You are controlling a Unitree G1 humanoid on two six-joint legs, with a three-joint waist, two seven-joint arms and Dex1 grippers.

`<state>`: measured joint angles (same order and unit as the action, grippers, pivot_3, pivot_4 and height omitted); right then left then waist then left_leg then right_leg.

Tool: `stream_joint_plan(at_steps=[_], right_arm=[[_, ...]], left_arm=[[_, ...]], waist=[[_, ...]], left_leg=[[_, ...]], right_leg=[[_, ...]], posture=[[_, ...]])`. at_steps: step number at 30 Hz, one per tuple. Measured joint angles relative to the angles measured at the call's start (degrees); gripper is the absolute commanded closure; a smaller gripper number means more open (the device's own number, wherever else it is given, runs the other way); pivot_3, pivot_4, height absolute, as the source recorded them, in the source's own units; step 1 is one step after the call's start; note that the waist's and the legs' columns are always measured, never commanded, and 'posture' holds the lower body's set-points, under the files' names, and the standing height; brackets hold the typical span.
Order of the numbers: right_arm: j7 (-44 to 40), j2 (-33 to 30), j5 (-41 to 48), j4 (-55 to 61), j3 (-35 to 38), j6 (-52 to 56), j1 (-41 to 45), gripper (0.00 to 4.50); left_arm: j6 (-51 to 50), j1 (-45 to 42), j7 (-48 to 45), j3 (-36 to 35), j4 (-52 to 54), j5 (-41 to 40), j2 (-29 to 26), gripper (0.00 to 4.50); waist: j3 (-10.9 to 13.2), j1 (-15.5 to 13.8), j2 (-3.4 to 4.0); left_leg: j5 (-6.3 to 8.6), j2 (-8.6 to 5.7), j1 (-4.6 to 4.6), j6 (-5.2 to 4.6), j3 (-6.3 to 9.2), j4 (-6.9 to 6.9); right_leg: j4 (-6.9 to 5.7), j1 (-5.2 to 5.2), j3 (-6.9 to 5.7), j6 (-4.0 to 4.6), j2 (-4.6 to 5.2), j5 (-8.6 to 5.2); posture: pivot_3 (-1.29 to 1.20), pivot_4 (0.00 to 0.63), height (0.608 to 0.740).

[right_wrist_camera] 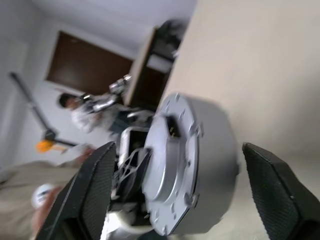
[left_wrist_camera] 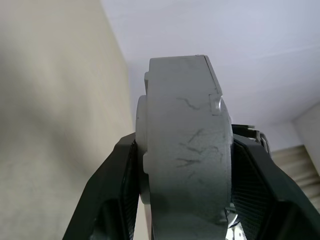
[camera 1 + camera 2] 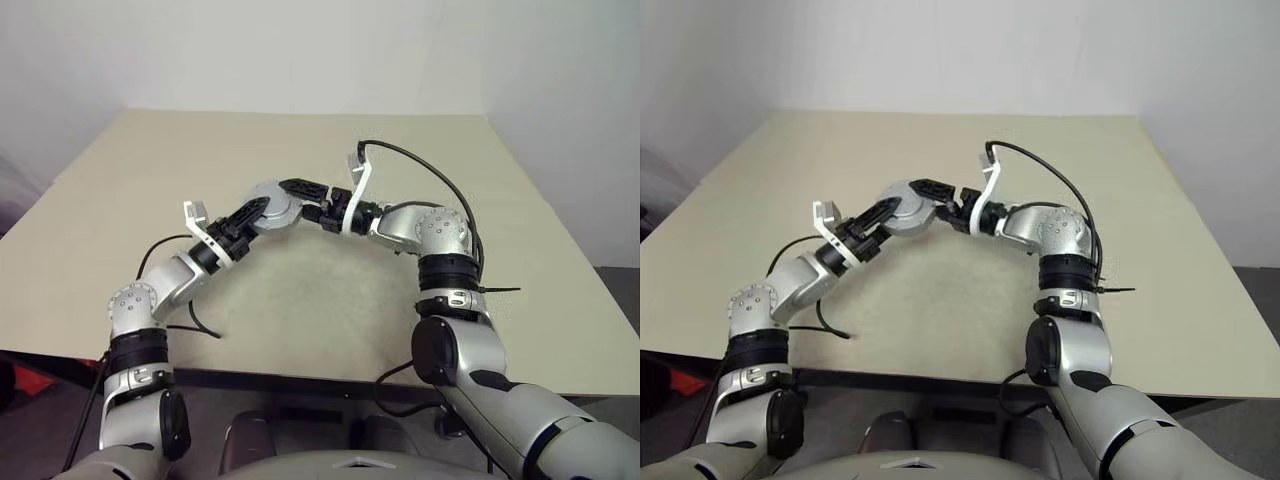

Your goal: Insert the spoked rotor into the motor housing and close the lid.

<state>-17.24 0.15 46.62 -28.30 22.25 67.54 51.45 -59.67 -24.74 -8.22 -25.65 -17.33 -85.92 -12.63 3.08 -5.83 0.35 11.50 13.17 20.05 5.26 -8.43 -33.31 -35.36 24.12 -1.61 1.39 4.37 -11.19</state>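
Head views: beige table (image 3: 330, 300) bare; grey motor housing (image 3: 272, 207) held above it by the left gripper (image 3: 262, 210).
Left wrist view: housing's scratched rim clamped between both fingers (image 2: 107, 195).
Right wrist view: right gripper (image 1: 182, 195) spread wide around the housing, untouching.

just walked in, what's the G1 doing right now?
It is holding a round grey motor assembly up above the beige table, between its two arms. The left gripper is clamped on the assembly's rim, one finger on each side. The right gripper faces it from the other side with its fingers spread wide, not gripping. The disc face toward the right gripper looks closed, so the assembly may already be together; I can't confirm that from here.
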Motion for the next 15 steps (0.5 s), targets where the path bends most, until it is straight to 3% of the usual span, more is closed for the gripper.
stream_joint_plan(at_steps=[15], right_arm=[[1.46, -1.31, -2.23, -4.22, 1.19, -4.79, -0.11, 0.03]], left_arm=[[15.18, 11.94, 3.86, -10.62, 8.64, 4.19, 0.25, 2.29]], waist=[[-0.08, 0.17, -0.29]], left_leg=[[0.0, 0.1, -0.02, 0.01, 0.0, -0.06]], right_leg=[[-0.03, -0.02, -0.03, 0.11, -0.06, -0.06]], posture=[[0.0, 0.0, 0.74]])
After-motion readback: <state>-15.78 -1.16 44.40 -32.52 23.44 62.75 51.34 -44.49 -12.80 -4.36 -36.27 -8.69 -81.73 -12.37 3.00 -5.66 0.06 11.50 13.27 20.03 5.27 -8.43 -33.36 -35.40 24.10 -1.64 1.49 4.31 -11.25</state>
